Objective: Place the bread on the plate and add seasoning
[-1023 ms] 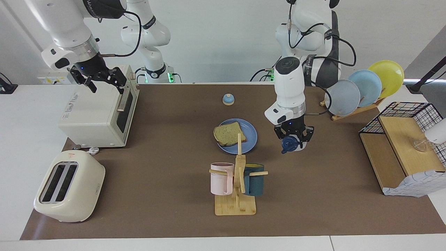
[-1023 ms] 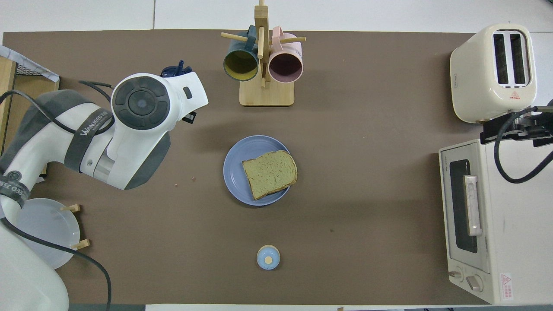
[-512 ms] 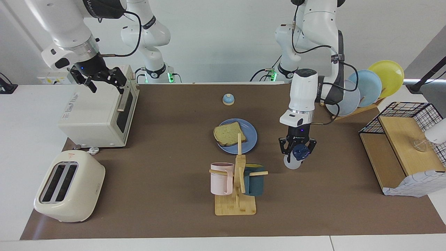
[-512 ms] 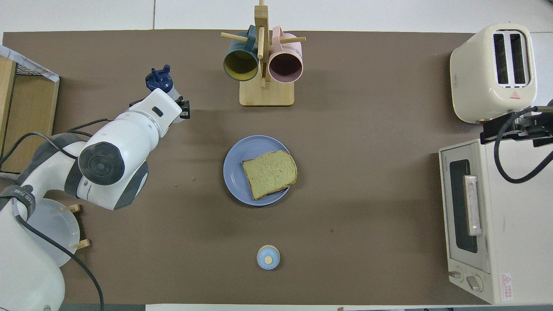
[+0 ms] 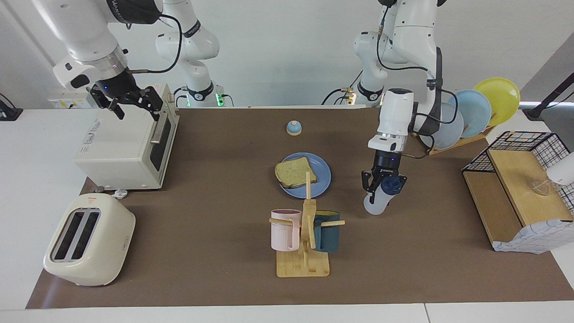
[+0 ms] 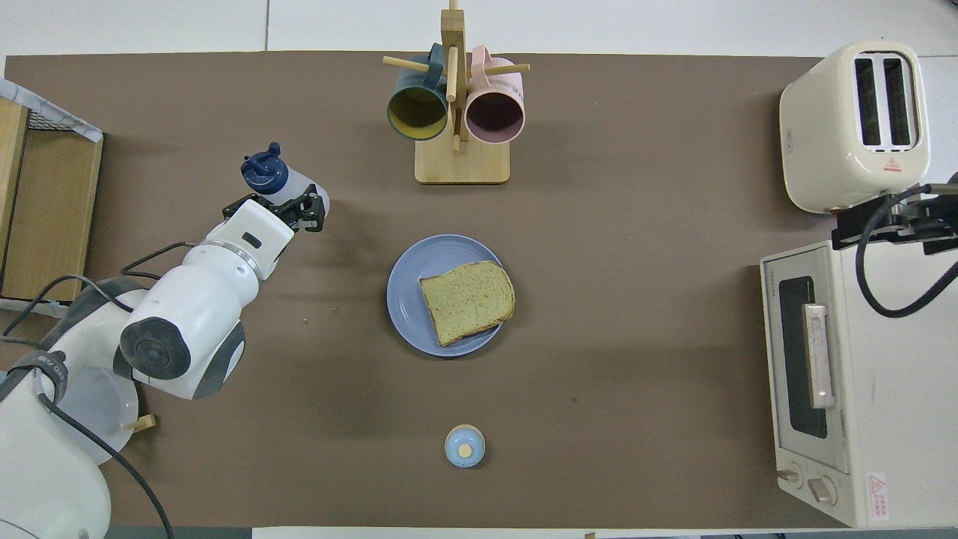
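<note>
step: carry seasoning bottle (image 5: 377,200) to toast | left gripper (image 5: 384,184) clamped on bottle below cap, over mat toward left arm's end | toast (image 5: 294,172) on blue plate (image 5: 323,179), mid-table | right gripper (image 5: 134,102) spread, empty, waiting over toaster oven (image 5: 125,146) | advice: keep grip firm, invert only above toast

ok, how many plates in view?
4. One blue plate flat at mid-table with the bread on it. Three upright in the wooden rack at the left arm's end: grey-blue plate, light blue plate, yellow plate.
</note>
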`<state>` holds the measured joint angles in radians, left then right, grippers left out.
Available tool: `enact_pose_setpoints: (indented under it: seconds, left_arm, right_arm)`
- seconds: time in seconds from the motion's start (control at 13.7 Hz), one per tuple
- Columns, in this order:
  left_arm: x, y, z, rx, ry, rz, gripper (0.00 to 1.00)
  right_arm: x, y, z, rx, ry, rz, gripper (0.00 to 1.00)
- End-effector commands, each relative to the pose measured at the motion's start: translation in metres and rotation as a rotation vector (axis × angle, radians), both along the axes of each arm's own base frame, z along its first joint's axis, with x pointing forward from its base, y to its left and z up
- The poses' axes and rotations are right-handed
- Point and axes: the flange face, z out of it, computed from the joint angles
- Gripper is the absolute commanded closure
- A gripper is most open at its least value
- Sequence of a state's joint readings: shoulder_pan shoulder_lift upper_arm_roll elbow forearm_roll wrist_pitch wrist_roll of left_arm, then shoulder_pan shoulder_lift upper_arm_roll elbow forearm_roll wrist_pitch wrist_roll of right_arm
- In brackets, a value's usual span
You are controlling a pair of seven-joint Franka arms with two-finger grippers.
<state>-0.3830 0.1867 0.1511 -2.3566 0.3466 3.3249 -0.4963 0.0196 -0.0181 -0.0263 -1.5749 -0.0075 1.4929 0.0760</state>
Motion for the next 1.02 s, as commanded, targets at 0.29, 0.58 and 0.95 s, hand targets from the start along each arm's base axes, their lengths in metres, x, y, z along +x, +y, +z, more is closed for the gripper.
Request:
enact_pose_setpoints:
  seconds: [0.29, 0.58, 0.95]
  left_arm:
    - [-0.016, 0.004, -0.022, -0.034, -0.042, -0.033, 1.0]
    - [-0.019, 0.005, -0.033, 0.011, -0.036, -0.074, 1.0]
    - [-0.025, 0.007, -0.044, 0.036, -0.018, -0.096, 1.0]
  right_arm:
    - [-0.003, -0.002, -0.001, -0.008, -0.002, 0.024, 0.0]
    - [-0.003, -0.002, -0.001, -0.008, -0.002, 0.024, 0.0]
    - [-0.003, -0.002, -0.001, -0.008, -0.002, 0.024, 0.0]
